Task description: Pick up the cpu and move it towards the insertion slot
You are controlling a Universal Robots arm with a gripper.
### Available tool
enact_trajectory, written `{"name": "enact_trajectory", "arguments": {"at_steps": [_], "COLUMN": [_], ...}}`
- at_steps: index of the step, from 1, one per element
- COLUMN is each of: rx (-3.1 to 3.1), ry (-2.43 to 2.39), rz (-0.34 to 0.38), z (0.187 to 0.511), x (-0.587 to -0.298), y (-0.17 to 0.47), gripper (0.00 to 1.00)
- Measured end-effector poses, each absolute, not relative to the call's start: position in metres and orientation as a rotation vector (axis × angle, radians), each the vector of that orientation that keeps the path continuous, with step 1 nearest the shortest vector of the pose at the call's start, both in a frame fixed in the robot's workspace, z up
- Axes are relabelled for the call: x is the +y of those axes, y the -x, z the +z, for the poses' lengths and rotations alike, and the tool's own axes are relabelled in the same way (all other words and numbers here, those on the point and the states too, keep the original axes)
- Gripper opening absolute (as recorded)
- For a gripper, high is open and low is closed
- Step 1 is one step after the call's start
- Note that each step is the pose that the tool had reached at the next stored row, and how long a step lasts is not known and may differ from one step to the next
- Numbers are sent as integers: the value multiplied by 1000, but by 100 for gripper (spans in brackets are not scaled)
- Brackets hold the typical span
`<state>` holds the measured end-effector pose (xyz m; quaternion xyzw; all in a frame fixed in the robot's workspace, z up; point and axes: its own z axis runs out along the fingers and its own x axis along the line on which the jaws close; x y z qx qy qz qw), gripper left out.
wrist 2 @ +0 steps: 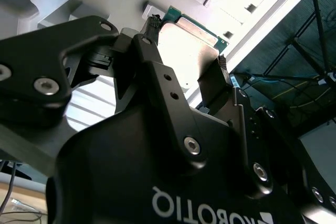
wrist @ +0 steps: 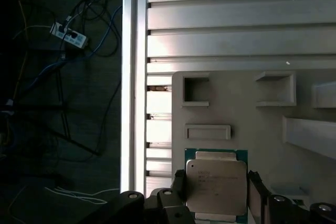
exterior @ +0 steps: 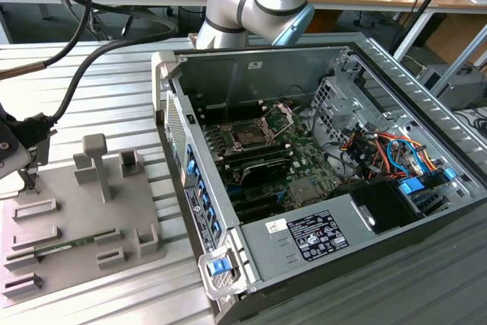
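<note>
The cpu [wrist: 215, 184], a small square chip with a silvery top and a green rim, sits between my gripper's [wrist: 216, 181] two black fingers [wrist: 178, 184], which press on its opposite edges. The second wrist view shows the same grasp from below, with the cpu [wrist 2: 191, 43] held at the fingertips [wrist 2: 152, 27]. In the exterior view my gripper [exterior: 27, 176] hangs over the far corner of the grey tray [exterior: 76, 211] at the exterior view's left. The insertion slot [exterior: 247, 136] lies inside the open computer case, its metal bracket [exterior: 283, 116] hinged up.
The open computer case [exterior: 304, 249] stands at the exterior view's right of the tray, its side wall [exterior: 190, 180] between tray and slot. Upright posts [exterior: 95, 161] rise from the tray. Thick cables [exterior: 84, 74] trail from the arm. The ribbed metal table edge [wrist: 134, 77] runs beside the tray.
</note>
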<state>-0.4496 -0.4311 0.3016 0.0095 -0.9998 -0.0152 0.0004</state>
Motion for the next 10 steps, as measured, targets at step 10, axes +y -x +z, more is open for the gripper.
{"name": "enact_trajectory", "arguments": {"at_steps": [10], "rx": [-3140], "ry": [-30], "rz": [-48], "z": [307], "x": [-431], "y": [450], "gripper": [55]}}
